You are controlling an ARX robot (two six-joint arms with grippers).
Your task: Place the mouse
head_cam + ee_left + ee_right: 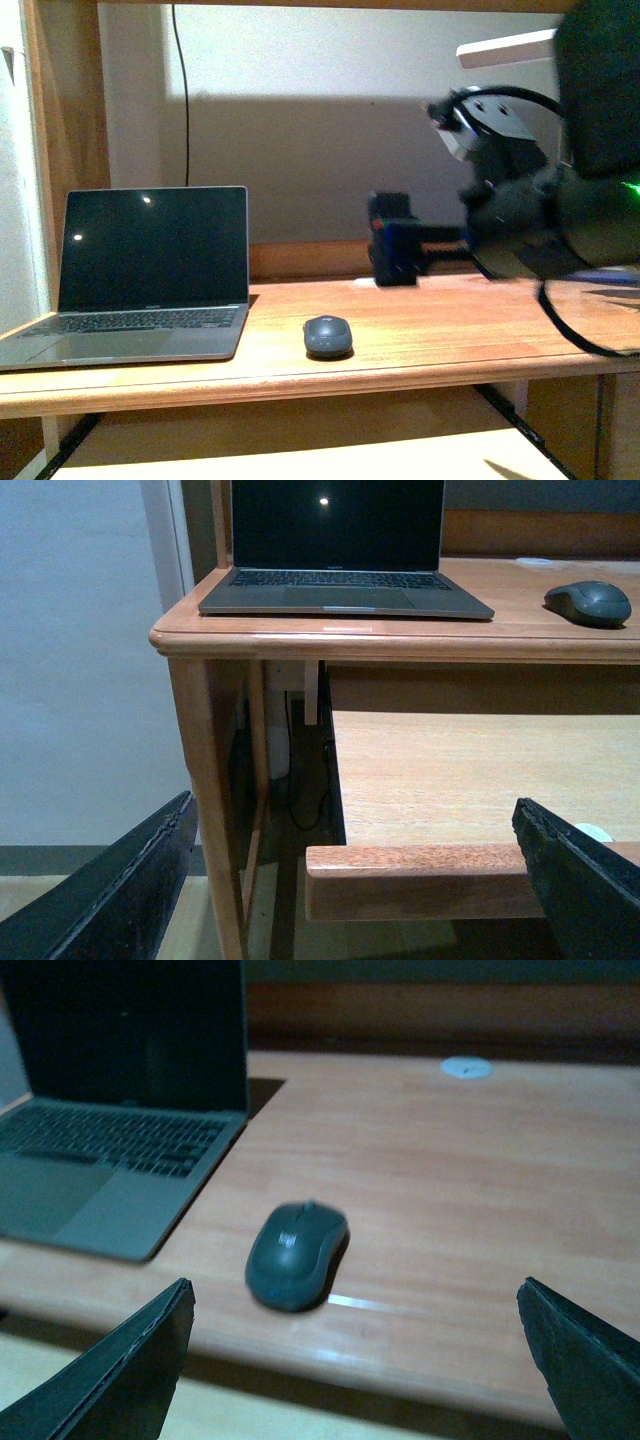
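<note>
The mouse (328, 336) is a small dark grey oval lying on the wooden desk (450, 330) near its front edge, just right of the laptop. In the right wrist view the mouse (296, 1254) lies a little ahead of my right gripper (355, 1292). That gripper is open and empty, hanging in front of the desk's edge. My left gripper (352, 802) is open too, low down in front of the pull-out shelf (450, 770). From there the mouse (588, 602) shows on the desk top, far from the fingers.
An open laptop (150, 270) with a dark screen takes the desk's left part. My right arm (530, 220) fills the upper right of the front view. A small white disc (466, 1067) lies at the desk's back, another (593, 831) on the shelf.
</note>
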